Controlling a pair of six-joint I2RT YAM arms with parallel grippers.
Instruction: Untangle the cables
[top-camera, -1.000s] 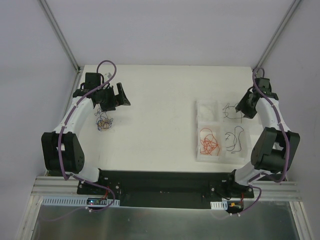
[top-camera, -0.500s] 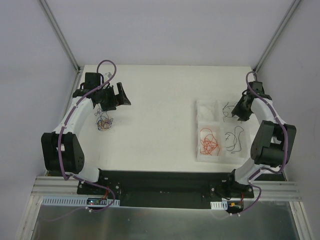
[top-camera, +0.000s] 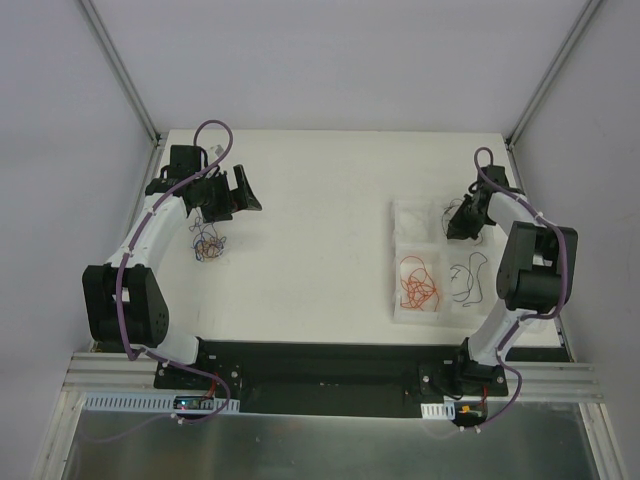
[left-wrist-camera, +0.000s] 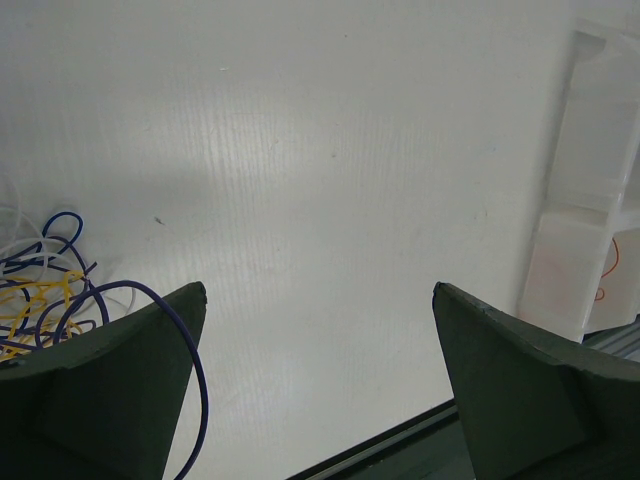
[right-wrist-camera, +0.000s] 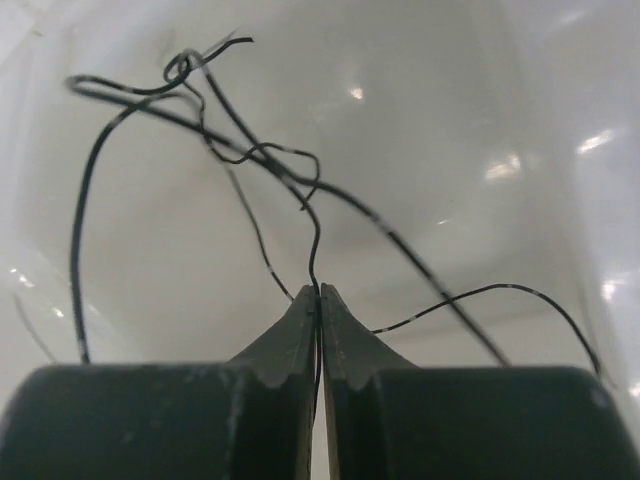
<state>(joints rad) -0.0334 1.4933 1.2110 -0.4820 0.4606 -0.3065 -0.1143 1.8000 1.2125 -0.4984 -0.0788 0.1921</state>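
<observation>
Right claw (right-wrist-camera: 318, 292): pinched on a black wire (right-wrist-camera: 313, 255), inside the tray's (top-camera: 393, 300) far right compartment.
Left claw (left-wrist-camera: 318, 300): spread wide, tangle (left-wrist-camera: 45, 288) just beside; open bench (top-camera: 310, 230) toward tray.

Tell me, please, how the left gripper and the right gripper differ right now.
The left gripper is wide open and empty; the right gripper is shut on a black cable. The left gripper hangs over bare table near the coloured tangle; the right gripper is over the tray. Both are dark two-finger grippers.
</observation>
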